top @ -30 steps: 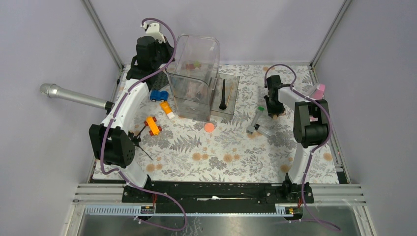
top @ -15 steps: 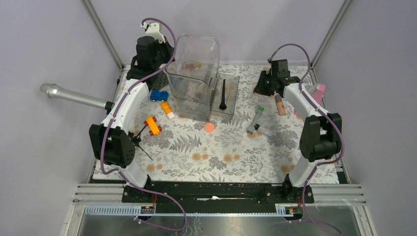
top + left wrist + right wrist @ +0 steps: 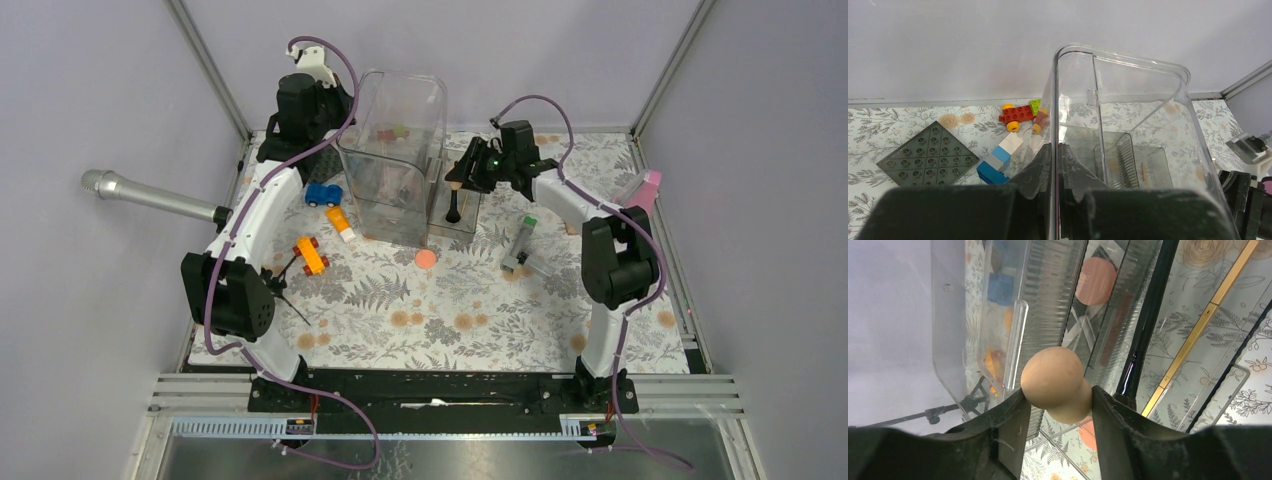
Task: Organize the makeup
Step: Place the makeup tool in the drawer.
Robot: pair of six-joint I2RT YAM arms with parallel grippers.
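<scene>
My right gripper (image 3: 1058, 407) is shut on a tan egg-shaped makeup sponge (image 3: 1055, 380), which touches both fingers. It hangs over the low clear tray (image 3: 476, 212) beside the tall clear container (image 3: 393, 150). In that tray lie a black brush (image 3: 1148, 320) and a gold-handled brush (image 3: 1198, 325). A coral-pink disc (image 3: 426, 259) lies on the mat in front of the container. A grey tube with a green cap (image 3: 520, 243) lies to its right. My left gripper (image 3: 1054, 150) is shut on the container's wall (image 3: 1128, 100).
A blue car (image 3: 322, 194), an orange block (image 3: 341, 222) and an orange car (image 3: 311, 256) lie left of the container. A silver microphone (image 3: 150, 197) juts in from the left. Behind the container are a grey baseplate (image 3: 928, 160) and toy bricks (image 3: 1018, 114). A pink item (image 3: 647, 185) sits far right.
The right arm has swung left from the right side of the mat, near the grey tube, to above the low tray. The left arm has not moved.
</scene>
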